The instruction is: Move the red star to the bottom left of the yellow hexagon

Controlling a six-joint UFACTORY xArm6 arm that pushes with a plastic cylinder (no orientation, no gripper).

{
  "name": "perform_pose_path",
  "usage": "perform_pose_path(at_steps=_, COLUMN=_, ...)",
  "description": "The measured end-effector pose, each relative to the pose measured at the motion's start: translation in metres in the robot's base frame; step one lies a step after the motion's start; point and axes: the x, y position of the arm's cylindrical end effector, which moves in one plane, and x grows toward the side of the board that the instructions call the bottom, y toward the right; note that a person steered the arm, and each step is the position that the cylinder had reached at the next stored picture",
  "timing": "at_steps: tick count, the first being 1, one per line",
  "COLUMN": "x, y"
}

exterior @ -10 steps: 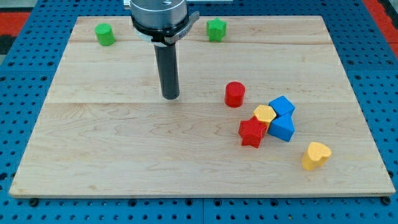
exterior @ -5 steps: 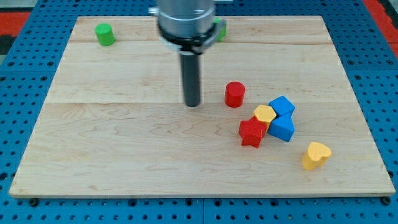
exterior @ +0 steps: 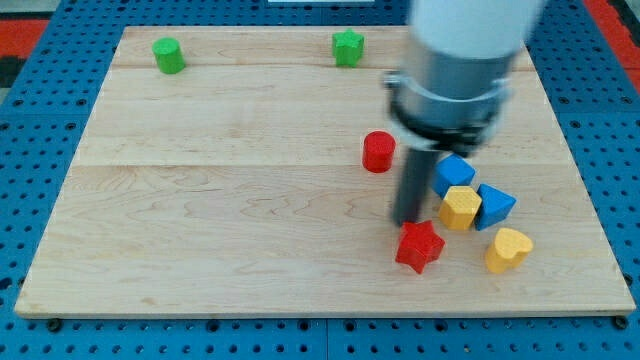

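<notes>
The red star (exterior: 419, 247) lies on the wooden board (exterior: 200, 200) toward the view's bottom right. The yellow hexagon (exterior: 460, 208) sits up and to the right of it, apart by a small gap. My tip (exterior: 407, 220) stands just above the red star's upper left, touching or nearly touching it, and left of the yellow hexagon. A blue cube (exterior: 454, 173) sits just above the hexagon and a blue triangular block (exterior: 495, 206) touches its right side.
A red cylinder (exterior: 378, 151) stands above and left of my tip. A yellow heart (exterior: 508, 249) lies right of the red star. A green cylinder (exterior: 168, 55) and a green star (exterior: 347, 47) sit near the board's top edge.
My tip swept right and down from the board's middle into the cluster. The red star moved down and right, the yellow hexagon moved right and down, and the blue triangular block shifted right.
</notes>
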Motion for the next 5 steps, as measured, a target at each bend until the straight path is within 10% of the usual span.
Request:
perform_pose_path(at_steps=1, x=0.006, y=-0.061)
perform_pose_path(at_steps=4, x=0.058, y=0.053)
perform_pose_path(at_steps=5, x=0.072, y=-0.027)
